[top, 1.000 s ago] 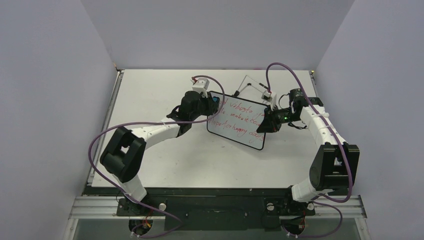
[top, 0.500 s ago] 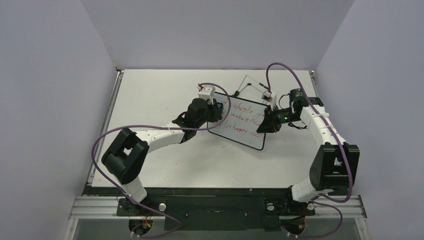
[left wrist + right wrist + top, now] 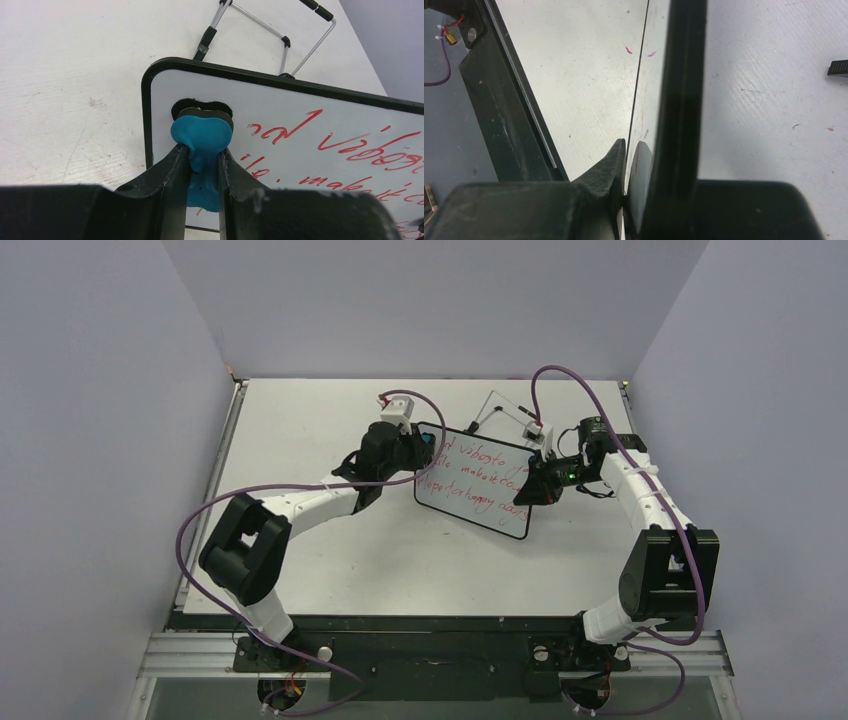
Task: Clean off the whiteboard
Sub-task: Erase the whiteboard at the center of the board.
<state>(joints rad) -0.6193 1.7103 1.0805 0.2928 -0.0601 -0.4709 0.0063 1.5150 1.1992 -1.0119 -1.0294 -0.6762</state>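
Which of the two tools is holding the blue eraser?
The left tool, shut on the blue eraser at a corner of the whiteboard; the right tool instead clamps the board's opposite edge.

Seen from the left wrist, the whiteboard (image 3: 310,105) runs off the right and bottom edges, cutting its red writing (image 3: 350,145) short. The lower half of the blue eraser (image 3: 201,132) disappears between the fingers of the left gripper (image 3: 202,150). The wire stand (image 3: 206,37) is partly hidden behind the whiteboard. From the right wrist the whiteboard sits edge-on, its rim covering the far finger of the right gripper (image 3: 639,150). From above, much of the writing can be read.
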